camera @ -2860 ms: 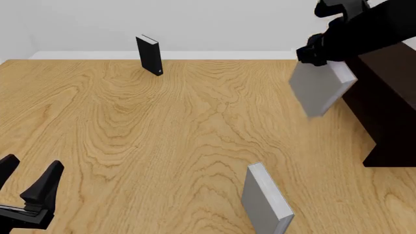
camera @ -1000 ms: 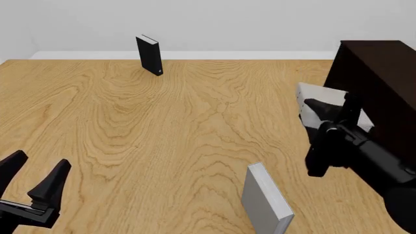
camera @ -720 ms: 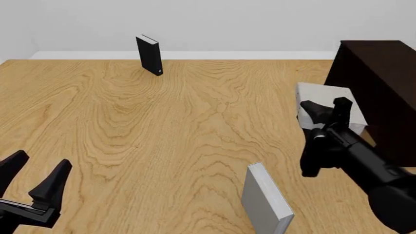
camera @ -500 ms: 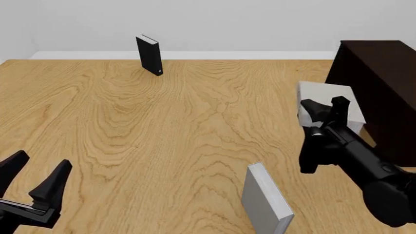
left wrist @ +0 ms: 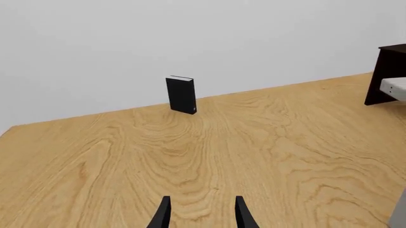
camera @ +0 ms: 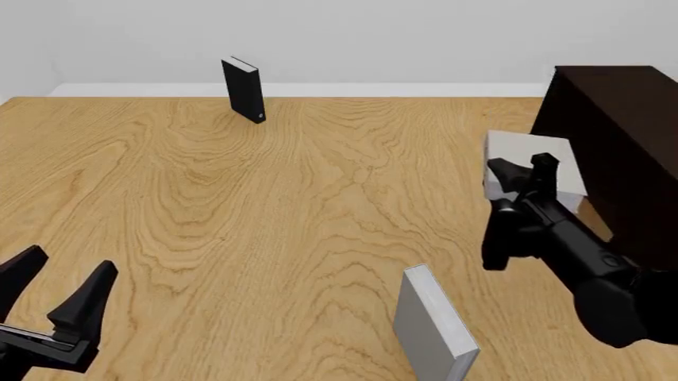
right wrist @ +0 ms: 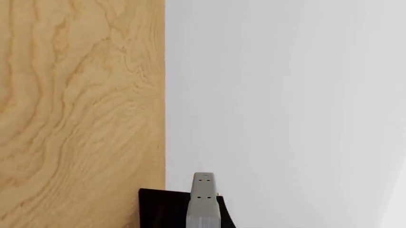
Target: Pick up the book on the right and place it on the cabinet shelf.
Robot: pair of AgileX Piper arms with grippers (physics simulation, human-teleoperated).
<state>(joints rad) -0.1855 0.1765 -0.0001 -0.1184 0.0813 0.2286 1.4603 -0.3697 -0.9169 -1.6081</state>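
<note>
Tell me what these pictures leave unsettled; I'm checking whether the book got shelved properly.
- Cabinet shelf: the front view shows only the cabinet's outer side, cut off by the right edge; the recess is unseen.
- The book: partly covered by the right gripper, so what it rests on is unclear.
- Right gripper's hold: open or shut cannot be told; the right wrist view shows only one finger.
- Second grey book: cut off by the bottom edge.

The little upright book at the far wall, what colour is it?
Black book, with a pale top edge; clearest in the front view.
</note>
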